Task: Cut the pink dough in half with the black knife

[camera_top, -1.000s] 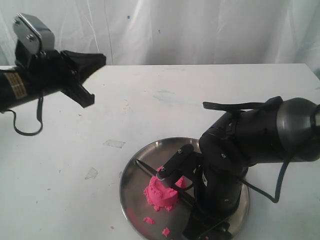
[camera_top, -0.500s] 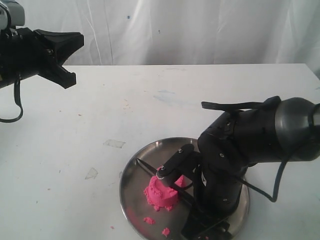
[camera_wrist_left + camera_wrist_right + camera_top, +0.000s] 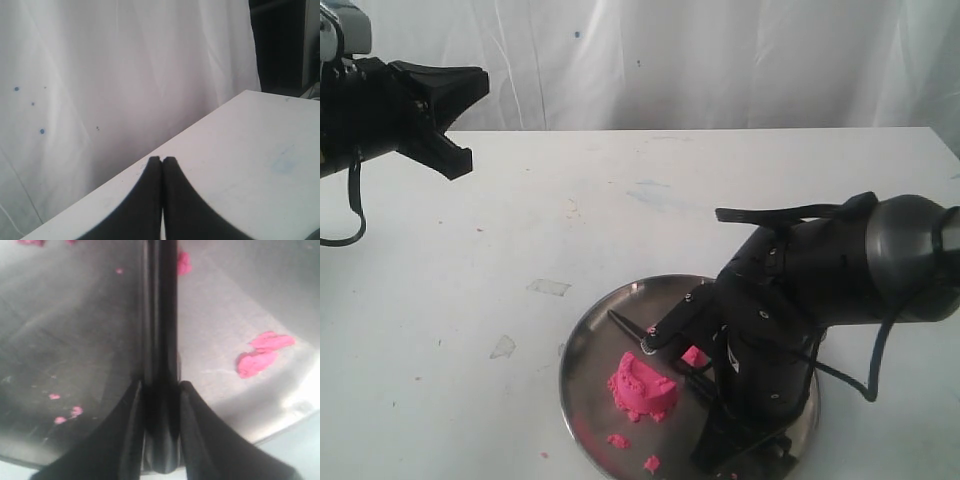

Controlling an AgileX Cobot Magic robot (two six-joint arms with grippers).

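Exterior view: one table; one steel plate; left gripper, fingers together; right gripper, clamped on one black knife; pink dough in two pieces, the larger at plate's nine o'clock, blade between them; three pink crumbs.

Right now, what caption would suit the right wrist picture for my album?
Right gripper clamps the black knife over a steel plate dotted with pink crumbs.
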